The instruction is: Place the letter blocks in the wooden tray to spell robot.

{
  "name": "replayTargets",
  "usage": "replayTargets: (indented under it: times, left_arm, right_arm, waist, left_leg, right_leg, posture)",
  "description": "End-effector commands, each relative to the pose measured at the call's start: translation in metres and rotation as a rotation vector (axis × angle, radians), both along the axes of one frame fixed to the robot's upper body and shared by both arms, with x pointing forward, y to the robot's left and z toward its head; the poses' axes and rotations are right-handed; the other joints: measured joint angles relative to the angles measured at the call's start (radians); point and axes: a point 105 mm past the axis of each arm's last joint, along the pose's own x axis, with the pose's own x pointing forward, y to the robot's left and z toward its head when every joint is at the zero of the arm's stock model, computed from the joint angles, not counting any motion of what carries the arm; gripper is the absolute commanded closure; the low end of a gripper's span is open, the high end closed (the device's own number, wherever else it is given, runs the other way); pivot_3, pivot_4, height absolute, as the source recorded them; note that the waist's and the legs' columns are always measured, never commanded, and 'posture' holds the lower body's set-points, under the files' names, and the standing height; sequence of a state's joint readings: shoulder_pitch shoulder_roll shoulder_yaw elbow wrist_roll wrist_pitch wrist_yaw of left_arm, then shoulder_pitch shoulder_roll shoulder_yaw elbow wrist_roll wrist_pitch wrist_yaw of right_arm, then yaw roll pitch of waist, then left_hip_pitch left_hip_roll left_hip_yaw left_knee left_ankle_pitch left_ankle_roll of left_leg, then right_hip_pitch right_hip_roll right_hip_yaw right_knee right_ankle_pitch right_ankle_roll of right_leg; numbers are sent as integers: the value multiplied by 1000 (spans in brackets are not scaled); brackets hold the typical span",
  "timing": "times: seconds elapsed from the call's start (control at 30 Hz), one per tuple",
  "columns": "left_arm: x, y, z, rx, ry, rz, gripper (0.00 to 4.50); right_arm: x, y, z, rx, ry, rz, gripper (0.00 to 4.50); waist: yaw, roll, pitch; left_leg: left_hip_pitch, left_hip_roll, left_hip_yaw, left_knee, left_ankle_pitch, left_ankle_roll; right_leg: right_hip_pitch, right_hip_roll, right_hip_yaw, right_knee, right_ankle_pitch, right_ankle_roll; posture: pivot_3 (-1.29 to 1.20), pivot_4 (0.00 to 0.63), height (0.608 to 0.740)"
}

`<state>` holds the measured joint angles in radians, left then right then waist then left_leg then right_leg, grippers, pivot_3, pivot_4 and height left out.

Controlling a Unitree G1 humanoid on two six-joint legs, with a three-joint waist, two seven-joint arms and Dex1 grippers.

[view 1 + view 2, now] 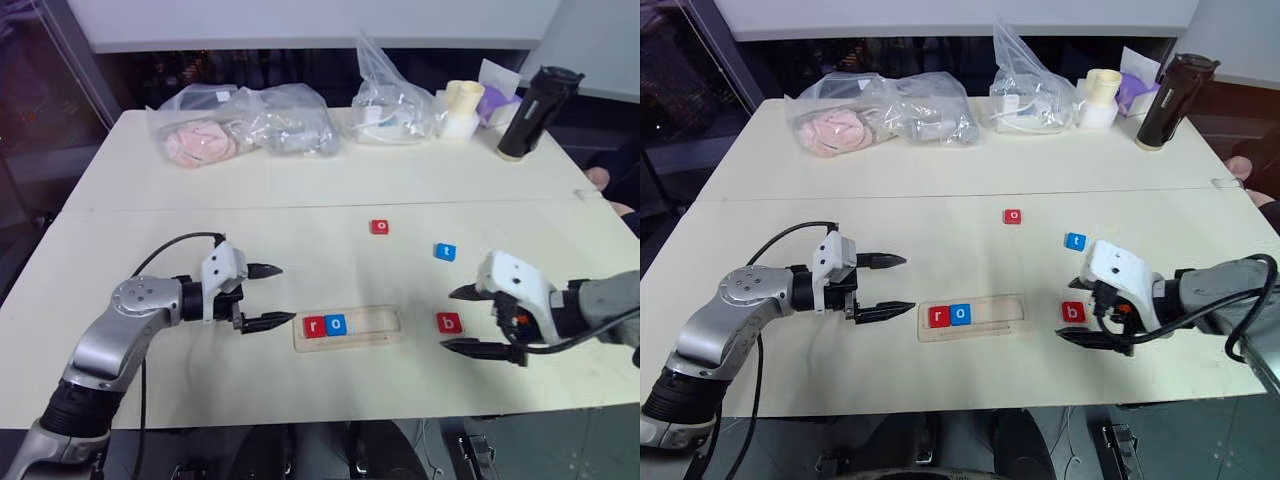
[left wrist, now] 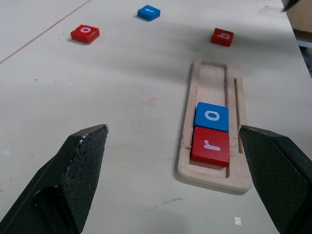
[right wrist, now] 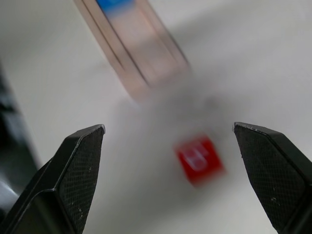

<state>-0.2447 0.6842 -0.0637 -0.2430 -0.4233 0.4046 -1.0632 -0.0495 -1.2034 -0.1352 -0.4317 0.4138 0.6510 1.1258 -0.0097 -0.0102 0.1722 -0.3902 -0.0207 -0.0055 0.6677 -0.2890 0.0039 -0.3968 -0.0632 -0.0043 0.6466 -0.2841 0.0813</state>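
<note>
Red b (image 1: 449,322) lies on surface just ahead of right pincer (image 1: 468,320), jaws wide, empty. Tray (image 1: 385,322) beyond, r and o seated. Judgement: centre jaws over b, descend square. Left pincer (image 1: 268,296) open, idle.

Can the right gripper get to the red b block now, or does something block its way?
Probably yes. The right gripper is open and sits just beside the red b block, which lies flat on the table outside the wooden tray. Nothing stands between them.
</note>
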Motion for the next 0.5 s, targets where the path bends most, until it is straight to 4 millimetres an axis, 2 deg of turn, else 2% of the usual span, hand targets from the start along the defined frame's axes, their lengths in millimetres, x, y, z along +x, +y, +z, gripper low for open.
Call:
replayTargets:
  times: [0.03, 0.23, 0.5]
  left_arm:
    - [0, -1, 11, -18, -50, 3, 0]
    - [-3, 2, 12, -16, -46, 9, 0]
    - [-20, -1, 23, -25, -36, -77, 0]
  right_arm:
    - [4, -3, -9, -23, -33, 97, 159]
    - [3, -5, -28, -42, -36, 163, 159]
    - [13, -3, -38, -6, -45, 128, 159]
  waist:
    - [0, 0, 0]
    - [0, 0, 0]
    - [2, 1, 0]
  left_leg:
    - [0, 0, 0, 0, 0, 0]
    - [0, 1, -1, -2, 0, 0]
    - [0, 1, -1, -1, 0, -1]
  right_leg:
    - [0, 0, 0, 0, 0, 0]
    - [-3, 0, 0, 2, 0, 0]
    - [-2, -1, 1, 1, 0, -1]
  posture:
    - [0, 150, 740]
    - [0, 150, 740]
    - [0, 150, 740]
